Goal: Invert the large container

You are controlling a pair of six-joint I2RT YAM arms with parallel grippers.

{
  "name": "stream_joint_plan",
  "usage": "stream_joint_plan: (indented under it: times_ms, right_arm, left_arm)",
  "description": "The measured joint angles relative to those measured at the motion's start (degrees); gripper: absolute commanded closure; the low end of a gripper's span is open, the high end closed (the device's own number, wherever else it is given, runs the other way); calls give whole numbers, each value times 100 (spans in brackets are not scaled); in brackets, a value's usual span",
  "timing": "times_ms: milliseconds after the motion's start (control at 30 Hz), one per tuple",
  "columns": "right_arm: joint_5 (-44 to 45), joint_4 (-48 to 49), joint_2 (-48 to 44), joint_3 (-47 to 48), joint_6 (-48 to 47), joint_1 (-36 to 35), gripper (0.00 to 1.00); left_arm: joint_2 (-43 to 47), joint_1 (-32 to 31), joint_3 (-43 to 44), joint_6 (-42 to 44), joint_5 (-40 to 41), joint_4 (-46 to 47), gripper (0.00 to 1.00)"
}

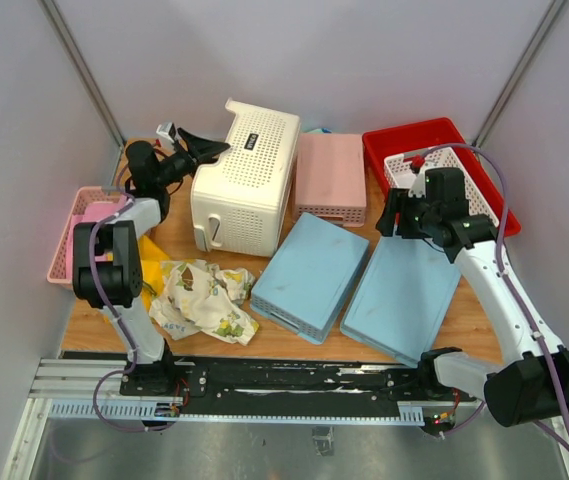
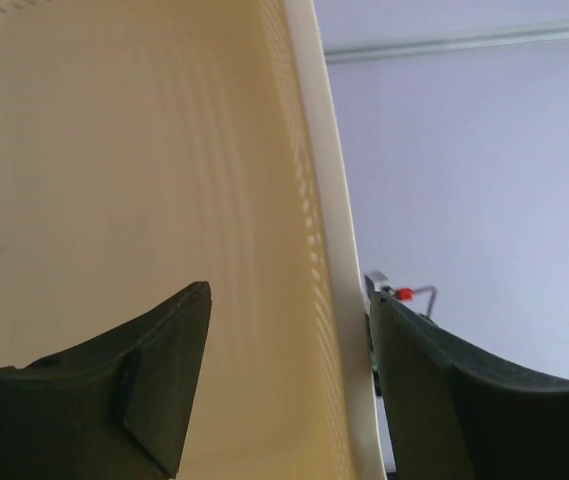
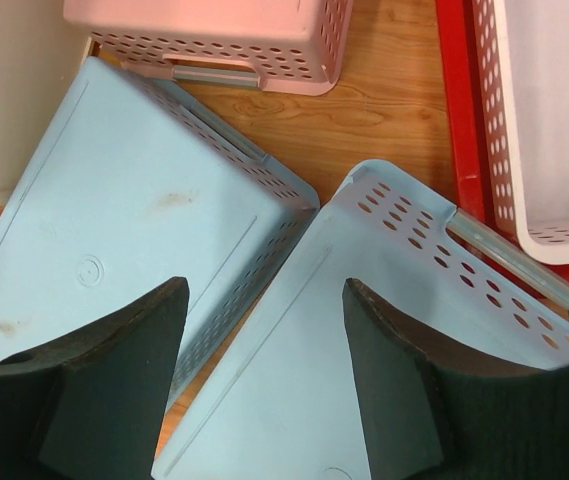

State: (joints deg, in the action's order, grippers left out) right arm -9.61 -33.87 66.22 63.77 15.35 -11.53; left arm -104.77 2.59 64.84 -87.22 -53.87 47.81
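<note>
**Fig. 1.** Overhead and wrist views. The large container (image 1: 249, 185) sits at the rear left-centre of the desk (image 1: 269, 342) with a perforated face up; whether its opening faces fully down cannot be told. The left pincer (image 1: 202, 150) straddles the tub's upper left edge with its jaws wide, one finger on each side of the wall and not pinching it (wrist view). The right pincer (image 1: 396, 212) hangs wide and empty over two overturned blue baskets (image 1: 309, 275).

*Hazards.* The inner finger could hook the rim on withdrawal and drag or rock the tub. If the tub is not resting flat, it may topple once it loses support.

*Clearances.* The overturned pink basket (image 1: 331, 178) lies just beside the tub's right wall, and a blue basket is near its front corner. A patterned cloth (image 1: 204, 298) lies in front, and the enclosure wall is close behind. Free room is mainly upward and to the left, towards the pink lattice basket (image 1: 64, 235).
</note>
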Motion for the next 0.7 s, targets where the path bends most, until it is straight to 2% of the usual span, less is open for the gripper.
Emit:
stream_joint_plan:
  times_ms: [133,267,367,567,700]
  right_arm:
    - [-111,33,7,-42,76,0,35]
    - [-450,229,44,-42,280,-11,35]
    - [-734,570,142,-42,623,-142,35]
    - [-1307,2100,540,-144,1749,-914,35]
    - [-1596,3283,1132,-131,2603,-1272,35]
  left_arm:
    - [214,96,286,1451,251,-1814,23]
    - [319,68,1237,3003,820,-3821,20]
    - [503,68,1816,3904,1283,-4957,14]
    - [911,61,2575,5121,1838,-6452,11]
    - [1303,44,2702,5729,2459,-7228,12]
